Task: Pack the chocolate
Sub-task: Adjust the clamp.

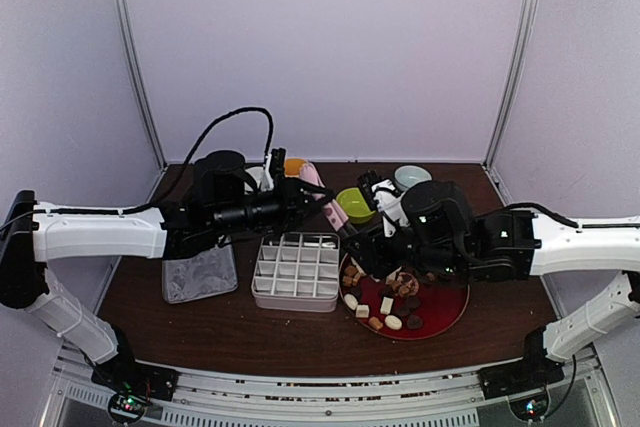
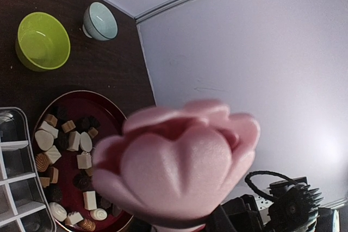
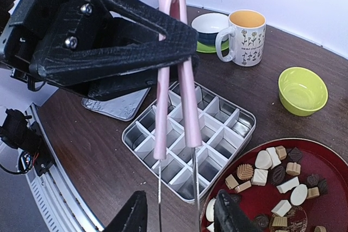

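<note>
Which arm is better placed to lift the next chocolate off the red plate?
Left, probably: the left pincer grips the pink tongs, tips hanging over the tin's edge beside the plate of chocolates. The right pincer is open and empty.

Blurred pink tongs (image 2: 179, 167) masking some chocolate (image 2: 84, 161)

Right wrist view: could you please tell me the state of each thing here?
tin: open, visible cells empty.
lid: off, beside tin.
tongs: gripped by left pincer, tips apart.
chocolate: on plate, none in tin.
green bowl: empty.
mug: upright.
left pincer: shut on tongs.
right pincer: open, empty.
</note>
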Robot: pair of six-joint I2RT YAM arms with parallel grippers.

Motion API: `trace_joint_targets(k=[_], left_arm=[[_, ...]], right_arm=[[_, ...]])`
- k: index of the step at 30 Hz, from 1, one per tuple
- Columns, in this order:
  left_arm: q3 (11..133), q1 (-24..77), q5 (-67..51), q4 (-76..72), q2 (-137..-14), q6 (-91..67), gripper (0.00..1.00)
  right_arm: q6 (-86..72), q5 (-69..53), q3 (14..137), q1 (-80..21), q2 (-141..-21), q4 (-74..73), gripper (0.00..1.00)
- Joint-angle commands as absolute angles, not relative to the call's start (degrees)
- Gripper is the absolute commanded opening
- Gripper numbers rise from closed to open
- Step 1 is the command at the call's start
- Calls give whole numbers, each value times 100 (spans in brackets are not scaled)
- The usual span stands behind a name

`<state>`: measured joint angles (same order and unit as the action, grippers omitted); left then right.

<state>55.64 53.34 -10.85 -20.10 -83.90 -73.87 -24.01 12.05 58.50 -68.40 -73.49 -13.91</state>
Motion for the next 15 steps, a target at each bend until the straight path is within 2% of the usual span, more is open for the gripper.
trace_joint_targets(k=[1,7,11,15], left_arm=[[5517,5309,-1073,-2511,-8261,-7485,18],[5511,5317,-1118,-2574,-8245,-7506,18],[5495,5311,-1125,-2566,-8249,-7504,18],[5492,5311,-1159,-2587,-8286,-7525,18]], right_arm=[[-2422,1312,5865,-6878,-7442,-1360,41],[-2417,1342,5949,-6878,-7567,-1404,43],[-2421,1339,5964,-6873,-7567,-1386,39],[-2392,1418,6000,-6877,-7570,-1397,42]])
